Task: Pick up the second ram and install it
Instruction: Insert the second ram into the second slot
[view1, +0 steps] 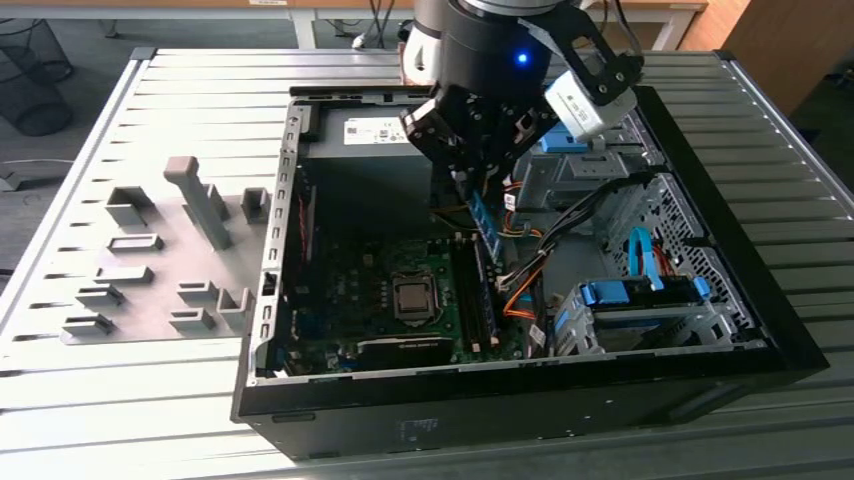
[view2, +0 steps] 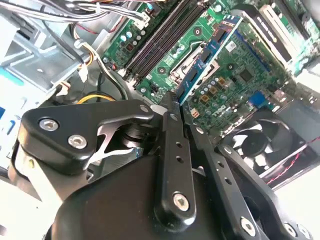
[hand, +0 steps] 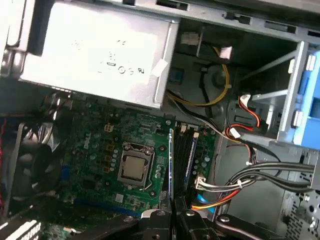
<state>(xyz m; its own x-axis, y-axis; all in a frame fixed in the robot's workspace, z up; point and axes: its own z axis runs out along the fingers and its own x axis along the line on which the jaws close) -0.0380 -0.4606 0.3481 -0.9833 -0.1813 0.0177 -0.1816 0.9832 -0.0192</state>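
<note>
Gripper (view1: 475, 182) hangs inside the open case (view1: 276, 250), jaws clamped on the ram (view1: 485, 228); ram held on edge, one end in the jaws, the other pointing down at the board (view1: 354, 290), just above the slots (view1: 470, 300) beside the CPU socket (view1: 412, 296); contact with a slot cannot be told. In both wrist views the ram (view2: 212, 47) (hand: 171, 155) runs out from the fingertips (view2: 172, 107) over the board; grey blocks (view1: 200, 200) sit on the counter (view1: 134, 385) at the exterior view's left.
</note>
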